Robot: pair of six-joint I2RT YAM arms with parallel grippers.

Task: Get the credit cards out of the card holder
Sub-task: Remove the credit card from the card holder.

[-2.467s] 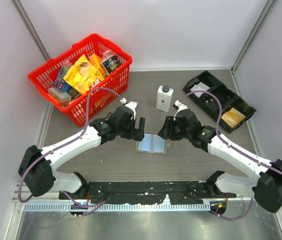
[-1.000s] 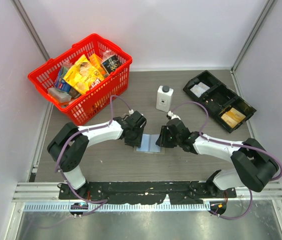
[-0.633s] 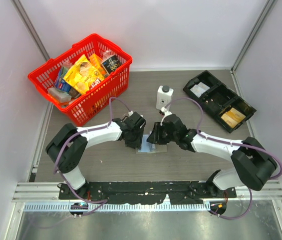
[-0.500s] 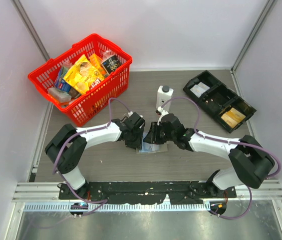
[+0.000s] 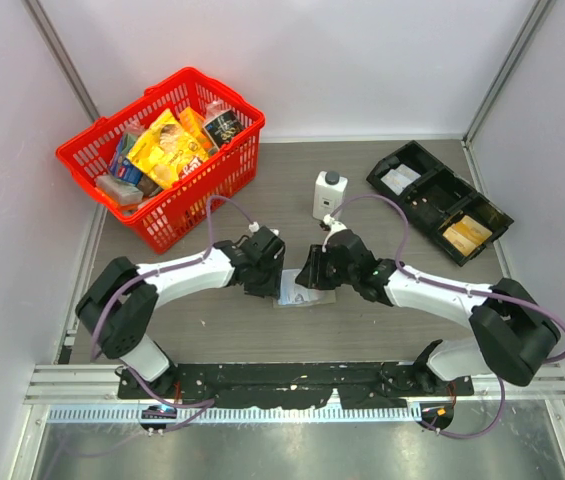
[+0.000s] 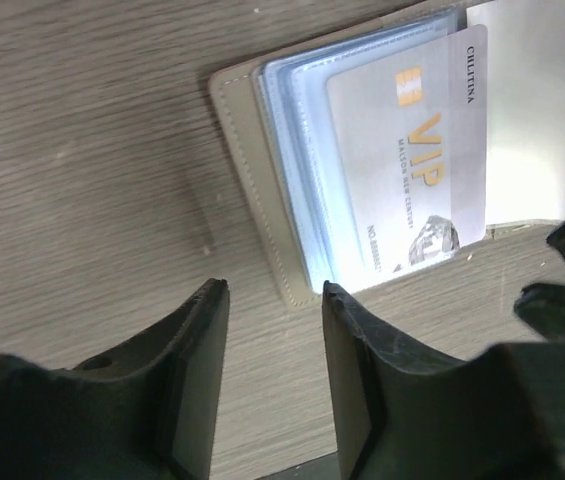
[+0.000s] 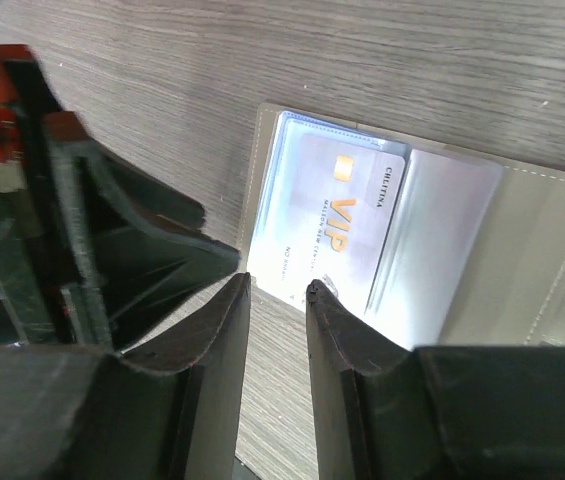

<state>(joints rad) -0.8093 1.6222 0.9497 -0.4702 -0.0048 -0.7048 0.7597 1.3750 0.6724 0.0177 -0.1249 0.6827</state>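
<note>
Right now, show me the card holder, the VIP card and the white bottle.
card holder (image 7: 547,240): right wrist view, bare taupe flap.
VIP card (image 6: 412,160): left wrist view, card centre.
white bottle (image 5: 329,197): top view, bottle body.

The taupe card holder (image 6: 245,160) lies open and flat, a pale VIP card (image 6: 407,165) showing inside.
</note>
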